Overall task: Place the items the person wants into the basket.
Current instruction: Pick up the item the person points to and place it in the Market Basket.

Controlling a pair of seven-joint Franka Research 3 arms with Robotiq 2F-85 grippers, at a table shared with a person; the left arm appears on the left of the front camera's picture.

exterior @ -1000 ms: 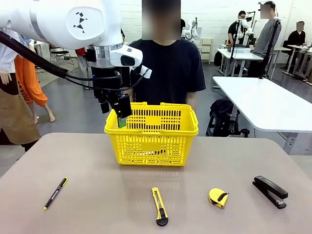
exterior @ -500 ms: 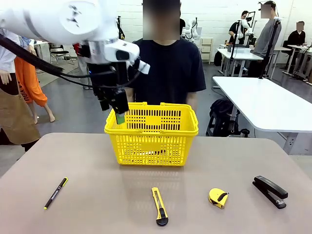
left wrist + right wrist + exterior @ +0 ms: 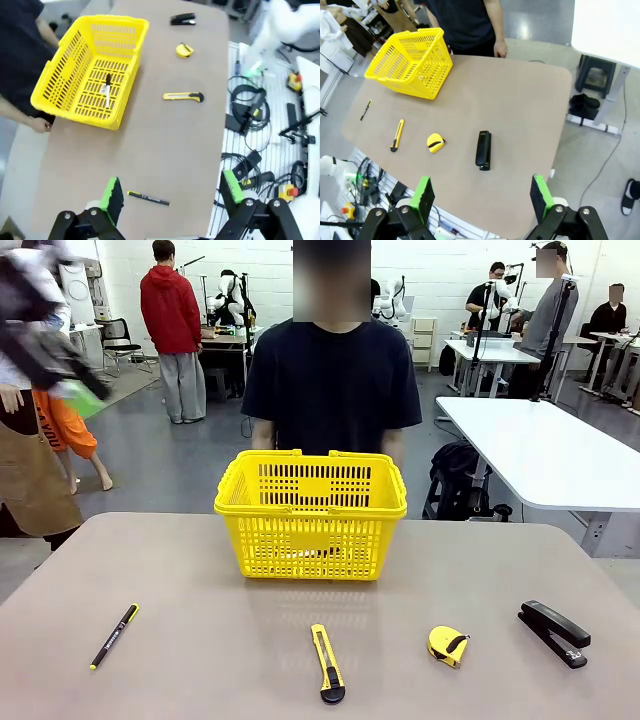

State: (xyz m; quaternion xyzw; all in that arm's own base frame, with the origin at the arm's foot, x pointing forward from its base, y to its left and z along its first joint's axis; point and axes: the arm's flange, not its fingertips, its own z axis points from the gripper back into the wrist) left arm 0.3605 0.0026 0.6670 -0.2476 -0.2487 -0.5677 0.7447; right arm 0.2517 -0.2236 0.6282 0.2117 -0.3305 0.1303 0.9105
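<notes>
Now: left gripper (image 3: 171, 190) hangs high above the table's (image 3: 200, 570) left edge, jaws spread wide, nothing between the green pads (image 3: 111, 194). Right gripper (image 3: 481, 194) is high off the near right corner, jaws equally spread, empty.

Yellow basket (image 3: 310, 530) sits at the middle of the far edge, directly in front of the person (image 3: 333, 380) in the navy T-shirt. White marker (image 3: 107, 90) with black cap lies flat on the basket floor.

Black pen (image 3: 115, 622) lies near the left edge, toward the near corner, angled. Tape measure (image 3: 447, 645) rests by the near edge, right of centre. Utility knife (image 3: 327, 663) lies at mid near edge, just left of the tape measure and apart from it. Stapler (image 3: 553, 633) lies toward the near right corner.
</notes>
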